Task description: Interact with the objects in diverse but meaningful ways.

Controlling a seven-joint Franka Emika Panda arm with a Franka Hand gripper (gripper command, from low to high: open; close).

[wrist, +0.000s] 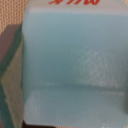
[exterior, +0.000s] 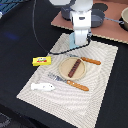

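- Pale-blue block (wrist: 75,70) is seen in the wrist view, where its faceted face fills nearly the whole picture, with red print at one edge; it sits right under the wrist, at the far side of the placemat (exterior: 30,92) below the arm in the exterior view.
- Gripper (exterior: 81,44): fingers are hidden by the arm's body in the exterior view and are not visible in the wrist view; whether the jaws are spread or closed on the block cannot be told.
- Step in hand is judged to be work on the block, a grasp or a set-down; which one cannot be decided.
- Next move, as a judgement: a straight vertical motion would be called for, so the block is not tipped or dragged across the mat.
- Dark-brown stick (exterior: 74,67) is lying diagonally in the tan plate (exterior: 63,69), the only thing held by it.
- Yellow packet (exterior: 42,61) is resting flat at the mat's left edge, well apart from the plate.
- White oblong piece (exterior: 43,86) is lying on the mat's near-left part.
- Orange-handled knife (exterior: 90,61) is lying just right of the plate; an orange-handled fork (exterior: 70,82) lies just near of it.
- Grey pots (exterior: 100,19) are standing on the brown board (exterior: 114,30) at the far right; their contents cannot be made out.
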